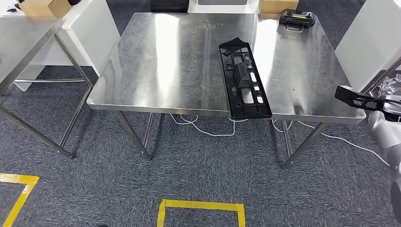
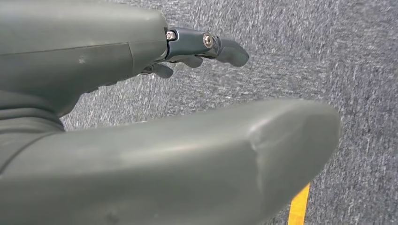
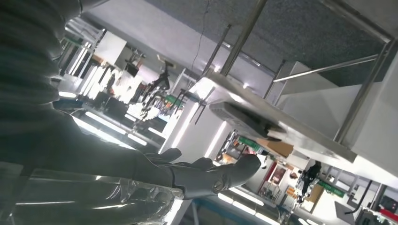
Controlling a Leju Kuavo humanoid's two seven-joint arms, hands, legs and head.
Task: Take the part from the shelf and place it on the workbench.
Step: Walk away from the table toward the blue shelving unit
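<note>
Looks nearly done: long black part (image 1: 243, 79) lying flat on the steel workbench (image 1: 156, 66), one end overhanging the near edge. Right hand (image 3: 206, 171) off it, fingers loosely spread, holding nothing. Left hand (image 2: 202, 47) hanging, fingers nearly straight, empty.

Before me stands the workbench (image 1: 156, 61), a steel-topped table on thin metal legs over grey carpet (image 1: 198, 165). The long black part (image 1: 243, 80) lies flat on its top, right of the middle, running from mid-table to the near edge, its near end reaching a little past that edge. At the far right corner rests a small black device (image 1: 296, 18) with a yellow patch. White cable (image 1: 208, 127) trails on the carpet under the table, and yellow tape (image 1: 201, 208) marks the floor nearer me
</note>
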